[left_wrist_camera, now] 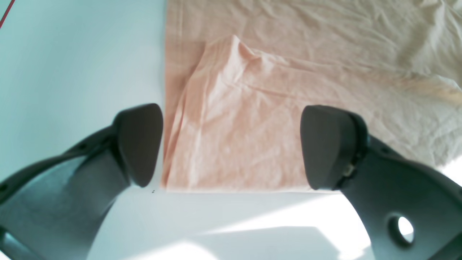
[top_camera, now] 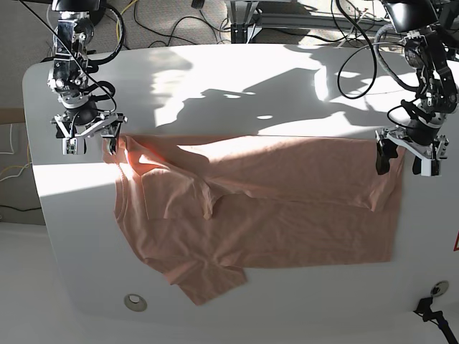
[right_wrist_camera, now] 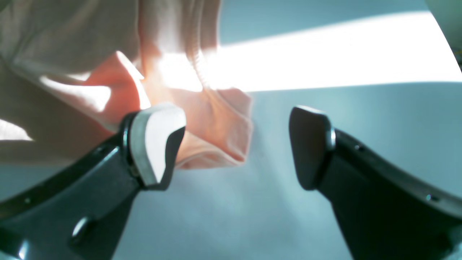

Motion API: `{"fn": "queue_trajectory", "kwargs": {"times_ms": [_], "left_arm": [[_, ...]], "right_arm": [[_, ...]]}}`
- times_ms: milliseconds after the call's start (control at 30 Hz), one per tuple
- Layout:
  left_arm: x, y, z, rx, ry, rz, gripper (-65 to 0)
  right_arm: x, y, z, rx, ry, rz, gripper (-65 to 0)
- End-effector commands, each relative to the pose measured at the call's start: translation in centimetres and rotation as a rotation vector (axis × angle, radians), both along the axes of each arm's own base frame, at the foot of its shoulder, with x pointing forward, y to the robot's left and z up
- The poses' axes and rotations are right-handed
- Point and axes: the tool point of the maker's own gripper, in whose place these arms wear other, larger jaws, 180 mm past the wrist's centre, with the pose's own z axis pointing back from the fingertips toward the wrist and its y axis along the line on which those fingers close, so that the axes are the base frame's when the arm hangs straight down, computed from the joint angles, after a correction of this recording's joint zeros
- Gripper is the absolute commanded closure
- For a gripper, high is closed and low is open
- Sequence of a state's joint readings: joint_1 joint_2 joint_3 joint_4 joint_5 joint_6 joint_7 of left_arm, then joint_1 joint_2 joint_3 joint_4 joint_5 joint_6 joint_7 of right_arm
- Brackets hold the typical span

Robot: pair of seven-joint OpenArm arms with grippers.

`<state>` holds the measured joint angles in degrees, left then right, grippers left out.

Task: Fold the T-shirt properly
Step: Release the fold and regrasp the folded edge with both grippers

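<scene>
A: Where is the T-shirt (top_camera: 258,208)?

B: I see it lying on the white desk (top_camera: 215,86), partly folded: the far edge is turned over onto the body, and one sleeve sticks out at the near side.

A: Left arm pose?

B: It reaches down at the hem end, on the right in the base view. The left gripper (left_wrist_camera: 231,144) hangs over the folded corner, jaws wide, nothing between them.

A: Right arm?

B: It reaches down at the collar end. The right gripper (right_wrist_camera: 238,148) has its jaws wide too; one finger (right_wrist_camera: 157,141) sits just beside a bunched fold, no cloth held.
</scene>
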<state>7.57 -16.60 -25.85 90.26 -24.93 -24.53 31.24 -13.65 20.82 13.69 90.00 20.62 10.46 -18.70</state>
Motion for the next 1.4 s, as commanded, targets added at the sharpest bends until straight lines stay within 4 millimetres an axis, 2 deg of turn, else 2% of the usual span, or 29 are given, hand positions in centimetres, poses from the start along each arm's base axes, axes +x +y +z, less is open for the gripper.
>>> {"fn": "queue_trajectory", "kwargs": {"times_ms": [0,233,367,467,600,700,833,933,1067,1267,1367], "left_arm": [[0.8,0.4,1.8,0.011,-0.061,-0.004,-56.8],[0.6,0.4,1.6,0.012,-0.052,-0.004,-56.8],[0.4,0.6,1.4,0.014,-0.047,-0.001,-56.8],[0.4,0.7,1.4,0.015,-0.046,0.001,-56.8],[0.4,0.7,1.4,0.016,-0.045,0.001,-56.8],[0.2,1.0,0.6,0.006,-0.023,0.011,-56.8],[-0.2,2.0,-0.5,0.004,0.011,0.025,-56.8],[0.0,2.0,-0.1,0.004,-0.025,0.028,-56.8],[-0.3,2.6,-1.4,-0.014,-0.005,0.049,-56.8],[-0.6,3.1,-2.6,-0.032,0.018,0.07,-56.8],[-1.2,3.5,-4.5,-0.056,0.065,0.09,-56.8]], "right_arm": [[0.5,-0.4,0.5,0.007,-0.033,0.004,-46.0],[-0.9,-0.5,-2.2,0.062,0.022,-0.001,-46.0],[-0.5,-0.2,-2.2,0.072,0.018,0.007,-46.0],[-0.5,1.2,-2.5,0.096,0.016,0.035,-45.9],[-0.5,1.7,-2.6,0.106,0.015,0.042,-45.9],[-0.4,2.7,-2.9,0.116,0.022,0.068,-44.9],[-0.4,3.1,-3.0,0.117,0.026,0.077,-30.8],[0.0,2.8,-3.8,0.128,0.042,0.065,-19.4],[0.3,2.6,-4.2,0.132,0.05,0.056,-0.8],[0.3,2.6,-4.1,0.132,0.049,0.056,0.0],[0.3,2.6,-4.1,0.132,0.049,0.056,0.0]]}}
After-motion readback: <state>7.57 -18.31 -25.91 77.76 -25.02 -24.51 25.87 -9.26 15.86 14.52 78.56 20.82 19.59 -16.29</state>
